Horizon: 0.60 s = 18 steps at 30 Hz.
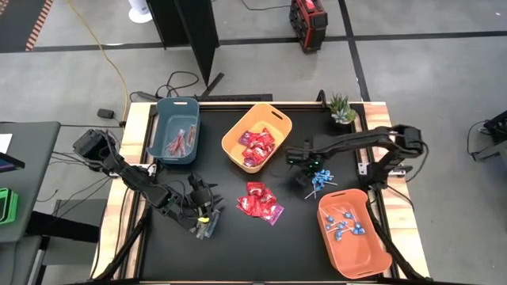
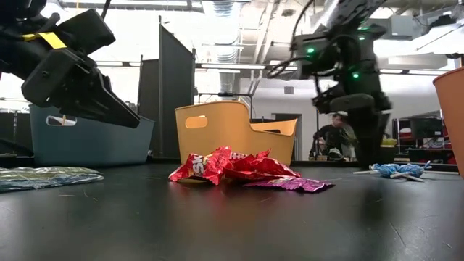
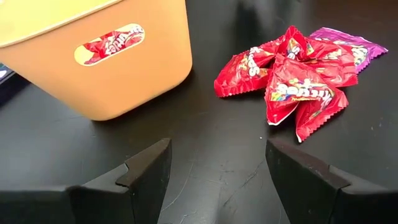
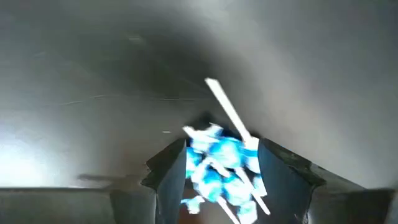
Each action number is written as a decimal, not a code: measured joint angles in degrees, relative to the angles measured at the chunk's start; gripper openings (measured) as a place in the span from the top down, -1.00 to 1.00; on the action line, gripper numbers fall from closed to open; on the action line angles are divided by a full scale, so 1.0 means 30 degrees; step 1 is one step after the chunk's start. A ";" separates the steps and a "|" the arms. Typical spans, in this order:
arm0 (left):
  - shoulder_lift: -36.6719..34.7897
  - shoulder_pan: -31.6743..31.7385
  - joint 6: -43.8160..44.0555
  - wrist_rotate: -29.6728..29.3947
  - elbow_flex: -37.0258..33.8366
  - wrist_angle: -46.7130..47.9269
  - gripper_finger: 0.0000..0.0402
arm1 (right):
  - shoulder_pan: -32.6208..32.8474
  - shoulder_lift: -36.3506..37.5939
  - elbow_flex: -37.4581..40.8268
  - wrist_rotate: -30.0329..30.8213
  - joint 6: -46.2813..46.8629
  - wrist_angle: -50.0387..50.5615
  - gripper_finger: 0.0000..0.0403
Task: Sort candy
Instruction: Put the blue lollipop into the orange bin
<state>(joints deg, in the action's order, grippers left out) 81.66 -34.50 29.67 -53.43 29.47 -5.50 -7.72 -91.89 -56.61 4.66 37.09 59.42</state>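
A heap of shiny red and magenta packets (image 1: 260,202) lies mid-table, also visible in the low view (image 2: 239,167) and the left wrist view (image 3: 292,74). My left gripper (image 1: 207,212) hangs open above the table to their left, facing them (image 3: 217,177). A clear stick packet (image 2: 43,177) lies flat below it. My right gripper (image 1: 305,170) is over the blue-wrapped lollipops (image 1: 321,182) near the right side, part open, not yet shut on any of them (image 4: 221,180). They lie on the table (image 2: 395,170). My right wrist view shows a bunch of blue lollipop heads (image 4: 217,158) between the gripper's two parted fingers; the crumpled wrappers fill the gap. A white stick (image 4: 227,109) points out past the fingertips. The bunch is not lifted off the table.
A yellow bin (image 1: 230,142) with red packets stands far of the heap. A blue bin (image 1: 162,134) with stick packets is at the far left. An orange bin (image 1: 329,237) with lollipops sits near right. A small plant (image 1: 342,109) stands at the far right corner.
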 joint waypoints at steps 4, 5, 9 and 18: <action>-0.0001 0.0007 0.0034 -0.0019 0.0000 0.0000 -0.26 | -0.0212 0.1025 0.0888 -0.0165 0.2420 -0.0031 -0.05; -0.0006 0.0007 0.0040 -0.0022 0.0000 0.0000 -0.26 | -0.0251 0.1067 0.0977 -0.0254 0.2578 -0.0017 -0.05; -0.0006 0.0007 0.0044 -0.0029 0.0000 0.0000 -0.26 | -0.0352 0.0569 0.1075 -0.0356 0.2088 -0.0086 -0.05; -0.0005 0.0007 0.0051 -0.0036 -0.0007 0.0000 -0.26 | -0.0731 -0.1958 0.1038 -0.0407 0.0426 -0.0921 -0.05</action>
<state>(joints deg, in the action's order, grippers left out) 81.65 -34.48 29.82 -53.54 29.45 -5.50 -9.91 -97.76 -53.50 3.44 38.37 56.66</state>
